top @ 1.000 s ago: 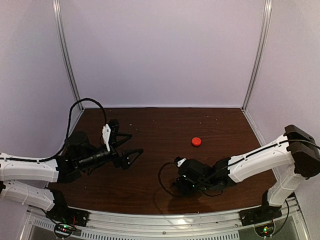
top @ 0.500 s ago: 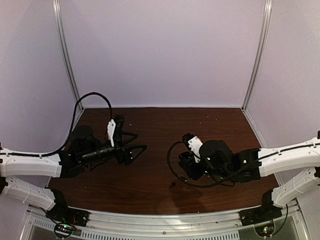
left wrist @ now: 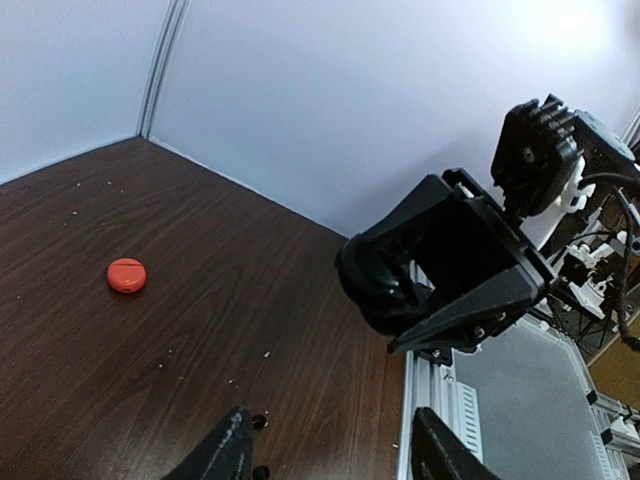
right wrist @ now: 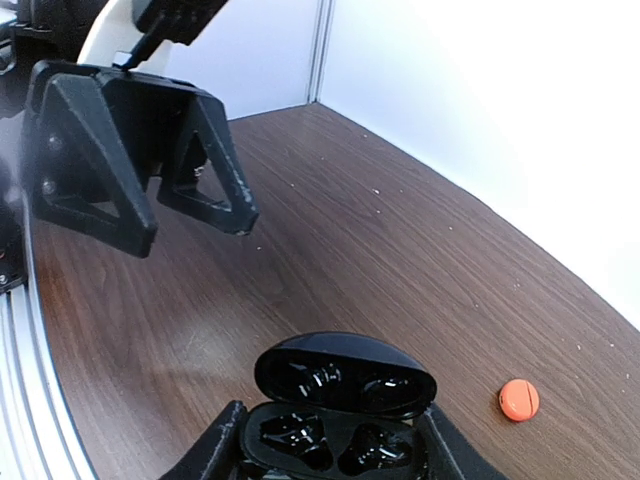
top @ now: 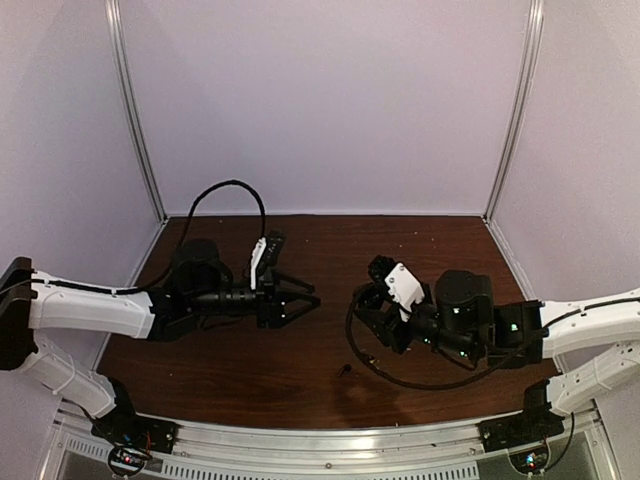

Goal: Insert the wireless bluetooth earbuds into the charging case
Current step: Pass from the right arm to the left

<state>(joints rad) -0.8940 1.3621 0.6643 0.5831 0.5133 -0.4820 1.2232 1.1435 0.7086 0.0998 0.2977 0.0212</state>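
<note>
– Black glossy shapes sit in both wells of the charging case. Are those the earbuds?
– No. They are bare wells.
– Case position and condition?
– Lid open, standing up behind the lower half. The case is clamped in the right gripper, one finger against each side, above the table.
– Left gripper?
– Released. Its fingers are parted with nothing between them. It faces the case from near by and does not touch it.
– Other items?
– One red-orange disc lies flat on the table beyond the case, apart from it. Two small dark earbuds lie nearer the front edge.
</note>
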